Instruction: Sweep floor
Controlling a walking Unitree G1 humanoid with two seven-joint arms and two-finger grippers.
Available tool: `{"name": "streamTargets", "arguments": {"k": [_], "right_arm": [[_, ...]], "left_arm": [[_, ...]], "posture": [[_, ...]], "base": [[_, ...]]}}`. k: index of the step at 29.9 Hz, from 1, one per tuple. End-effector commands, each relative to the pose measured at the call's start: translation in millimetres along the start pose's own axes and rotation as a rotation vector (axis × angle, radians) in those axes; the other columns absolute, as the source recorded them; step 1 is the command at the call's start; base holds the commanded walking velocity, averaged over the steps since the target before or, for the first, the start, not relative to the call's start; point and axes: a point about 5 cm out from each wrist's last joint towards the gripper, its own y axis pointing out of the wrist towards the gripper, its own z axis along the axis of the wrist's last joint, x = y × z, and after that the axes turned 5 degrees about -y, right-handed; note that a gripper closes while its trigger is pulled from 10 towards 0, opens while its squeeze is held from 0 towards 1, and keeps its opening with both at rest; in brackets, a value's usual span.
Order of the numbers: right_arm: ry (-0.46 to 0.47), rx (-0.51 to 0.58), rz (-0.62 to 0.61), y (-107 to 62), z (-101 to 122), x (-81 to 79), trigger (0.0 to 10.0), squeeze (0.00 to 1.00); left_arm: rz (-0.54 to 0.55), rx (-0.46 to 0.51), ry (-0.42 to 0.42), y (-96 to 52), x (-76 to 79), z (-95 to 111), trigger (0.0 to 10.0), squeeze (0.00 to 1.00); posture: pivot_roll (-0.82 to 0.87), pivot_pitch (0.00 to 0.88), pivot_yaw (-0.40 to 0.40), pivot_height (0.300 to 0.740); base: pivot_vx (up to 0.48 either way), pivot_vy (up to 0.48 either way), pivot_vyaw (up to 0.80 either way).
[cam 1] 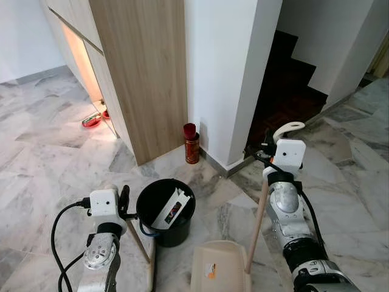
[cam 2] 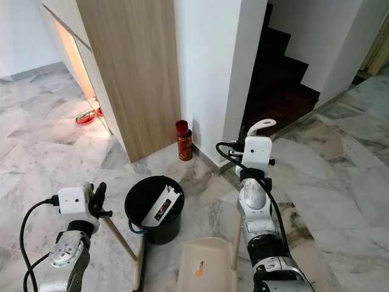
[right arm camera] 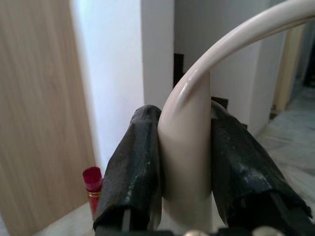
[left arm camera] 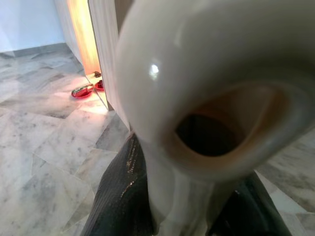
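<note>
My left gripper [cam 1: 124,201] is shut on the cream end of the broom handle [left arm camera: 197,98]. The broom's stick [cam 1: 140,240] slants down from it to the floor beside a black bucket [cam 1: 165,210]. In the left wrist view two black fingers [left arm camera: 118,196] press on the handle's neck. My right gripper [right arm camera: 184,162] is shut on the cream hooked handle [cam 1: 289,129] of a long-handled dustpan. Its wooden pole [cam 1: 258,219] runs down to the beige pan [cam 1: 222,267] on the marble floor between my arms.
The bucket holds a white flat item [cam 1: 173,207]. A red canister [cam 1: 191,144] stands at the foot of a white pillar, beside a wooden cabinet [cam 1: 146,73]. Red objects [cam 1: 91,120] lie under the lit cabinet gap. Dark stairs [cam 1: 285,91] rise at the right.
</note>
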Motion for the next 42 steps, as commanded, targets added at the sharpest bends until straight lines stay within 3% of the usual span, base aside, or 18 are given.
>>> {"name": "streamTargets", "arguments": {"k": [1,42], "right_arm": [[0.020,0.033,-0.018,6.2,9.1,1.2,10.0,0.00],[0.019,0.002,0.012,7.2,3.8,-2.5,10.0,0.00]], "left_arm": [[-0.018,0.049,0.021,2.5,1.0,9.0,10.0,0.00],[-0.031,0.087,0.024,-2.5,4.5,12.8,10.0,0.00]], "posture": [[0.07,0.000,0.046,0.740],[0.08,0.016,0.040,0.740]], "base": [[0.000,0.000,0.00],[0.000,0.000,0.00]]}}
